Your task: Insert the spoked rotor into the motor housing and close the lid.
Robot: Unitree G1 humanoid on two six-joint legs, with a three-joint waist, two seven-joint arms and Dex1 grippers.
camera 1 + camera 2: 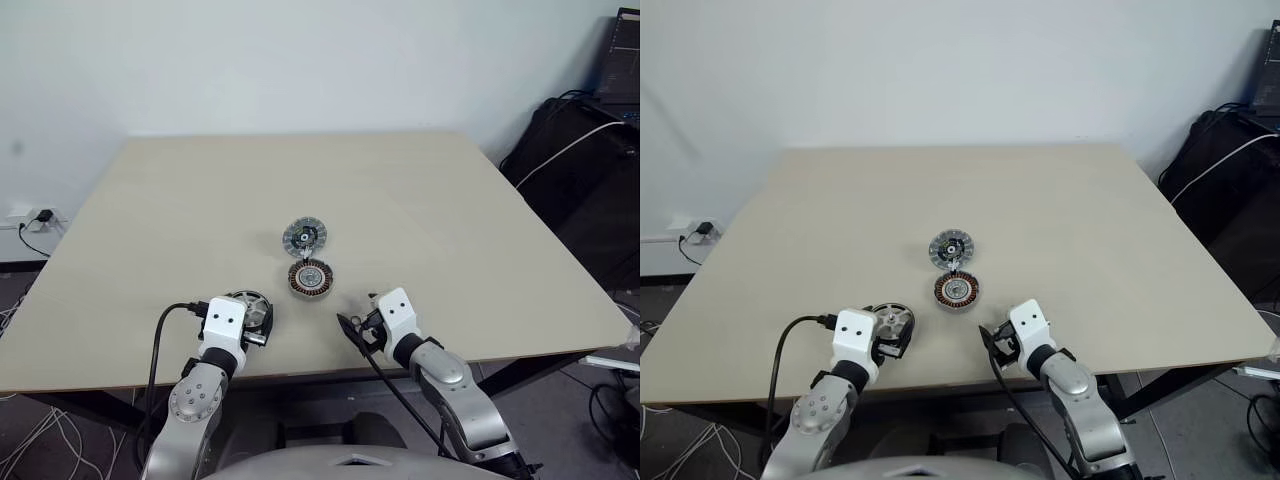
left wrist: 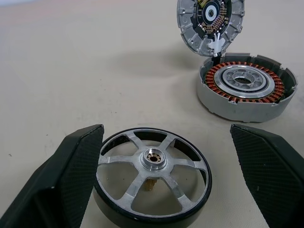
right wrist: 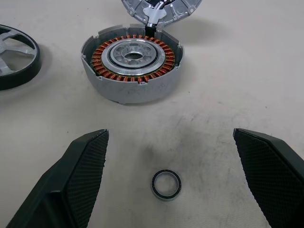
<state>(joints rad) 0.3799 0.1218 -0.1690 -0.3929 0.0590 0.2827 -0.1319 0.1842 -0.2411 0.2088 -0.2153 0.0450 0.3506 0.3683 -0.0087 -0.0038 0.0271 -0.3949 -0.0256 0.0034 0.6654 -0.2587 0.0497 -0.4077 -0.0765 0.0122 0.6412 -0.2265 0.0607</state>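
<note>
The spoked rotor (image 2: 153,178) lies flat on the table, a silvery spoked wheel in a dark rim. My left gripper (image 2: 166,129) is open, with one finger on either side of the rotor and neither touching it. Beyond it stands the motor housing (image 2: 245,88), a grey cup with copper windings around a pale centre. The lid (image 2: 210,23) is tilted up at the housing's far edge, its inner face showing. My right gripper (image 3: 170,135) is open just short of the housing (image 3: 132,64), holding nothing.
A small dark ring (image 3: 166,184) lies on the table between the right gripper's fingers. The beige table (image 1: 200,200) stretches far beyond the parts. Black bags and cables (image 1: 580,160) sit off the table's right side, and a wall socket (image 1: 40,217) off its left.
</note>
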